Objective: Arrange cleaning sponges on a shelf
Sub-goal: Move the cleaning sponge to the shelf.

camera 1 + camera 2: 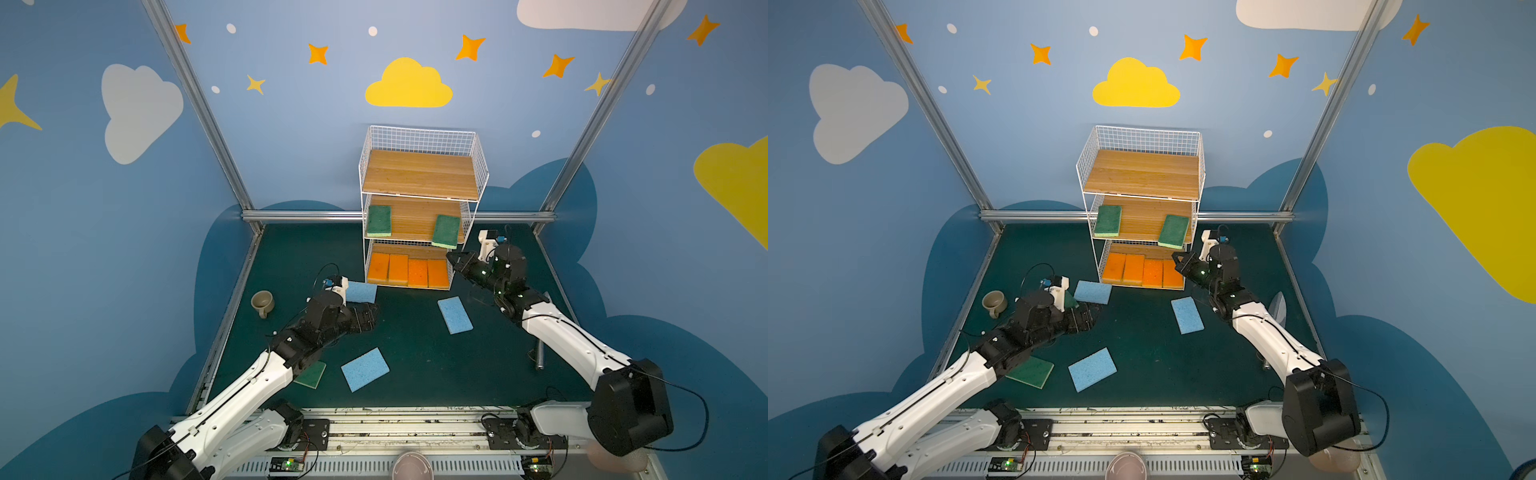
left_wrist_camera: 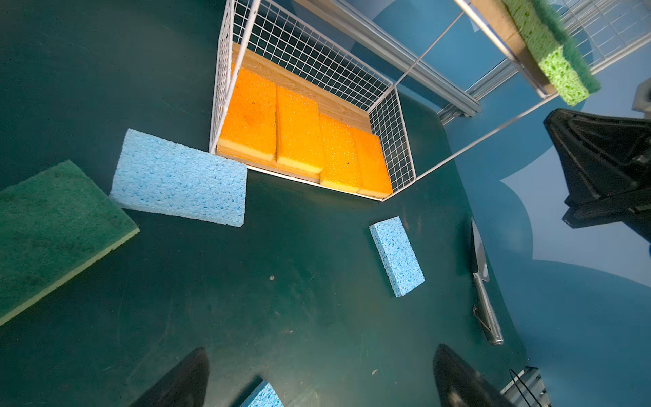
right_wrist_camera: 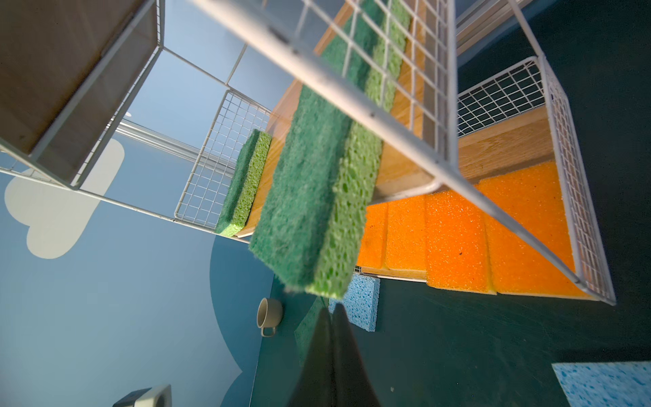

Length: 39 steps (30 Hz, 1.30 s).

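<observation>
Three-tier white wire shelf [image 1: 419, 174] with wooden planks. Dark green sponge [image 1: 446, 231] with pale-green underside, middle tier, overhanging the shelf's front edge — light, soft; probably best nudged endwise or pinched by its long edges. Right claw [image 3: 334, 317] closed, empty, just beside that overhang. Left claw [image 2: 322, 370] spread wide, empty, before the shelf.

Green tabletop [image 1: 415, 353] with wire shelf [image 1: 419, 174], three blue sponges [image 1: 362, 291] [image 1: 455, 315] [image 1: 365, 369], green sponge [image 1: 311, 375], beige cup [image 1: 262, 302].

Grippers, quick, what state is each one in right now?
Left gripper: open, empty.
Right gripper: shut, holding nothing, tip by the green sponge.
</observation>
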Each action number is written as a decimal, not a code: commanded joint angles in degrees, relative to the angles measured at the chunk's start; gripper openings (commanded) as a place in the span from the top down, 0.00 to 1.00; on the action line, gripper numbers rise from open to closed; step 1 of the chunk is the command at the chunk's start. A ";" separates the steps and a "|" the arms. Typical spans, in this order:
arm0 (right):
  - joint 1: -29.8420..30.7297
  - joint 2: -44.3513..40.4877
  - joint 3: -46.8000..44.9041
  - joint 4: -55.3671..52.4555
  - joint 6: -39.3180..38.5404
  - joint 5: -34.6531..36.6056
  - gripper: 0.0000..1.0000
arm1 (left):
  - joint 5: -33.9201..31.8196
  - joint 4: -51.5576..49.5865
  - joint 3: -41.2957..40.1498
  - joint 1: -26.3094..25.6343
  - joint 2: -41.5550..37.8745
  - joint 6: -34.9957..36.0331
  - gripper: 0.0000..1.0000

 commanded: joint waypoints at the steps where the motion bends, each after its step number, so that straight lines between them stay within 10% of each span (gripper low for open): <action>1: -0.52 0.70 2.20 2.02 0.77 0.81 1.00 | 0.73 0.91 -0.57 0.45 -0.63 -0.07 0.02; 39: -0.90 0.59 1.47 1.75 3.32 -4.89 1.00 | 2.22 1.81 -0.16 1.26 1.28 0.26 0.02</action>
